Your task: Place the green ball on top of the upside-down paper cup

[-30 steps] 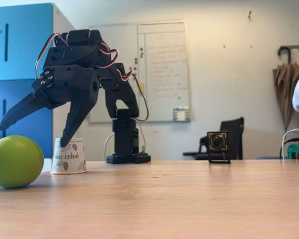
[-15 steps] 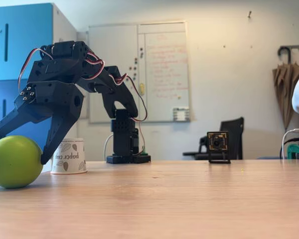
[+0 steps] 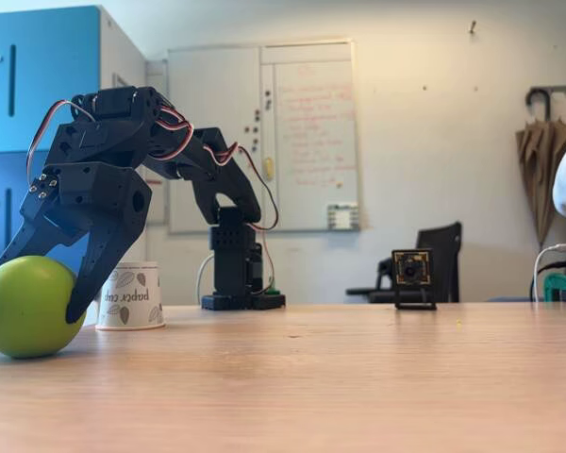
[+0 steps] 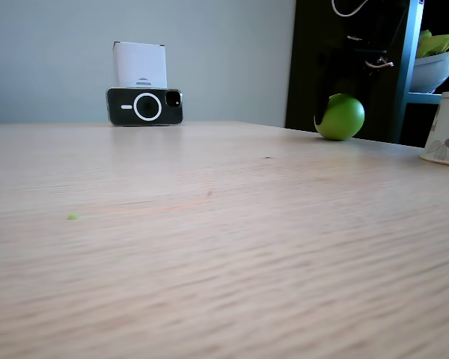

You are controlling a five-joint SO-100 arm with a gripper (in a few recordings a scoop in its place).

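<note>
The smooth lime-green ball [image 3: 24, 307] is seen resting on the wooden worktop [image 3: 340, 377], just beside the inverted leaf-printed white paper cup [image 3: 130, 295]. The black jaws are partly closed, stopped against the ball.

Small black camera module [image 3: 412, 279] standing on the wooden table [image 3: 358, 387], well right of the blue cabinet [image 3: 38, 142]. Whiteboard [image 3: 264, 132] and folded umbrellas [image 3: 540, 160] on the wall behind the table. Phone [image 4: 144, 106] propped upright at the table's far edge.
</note>
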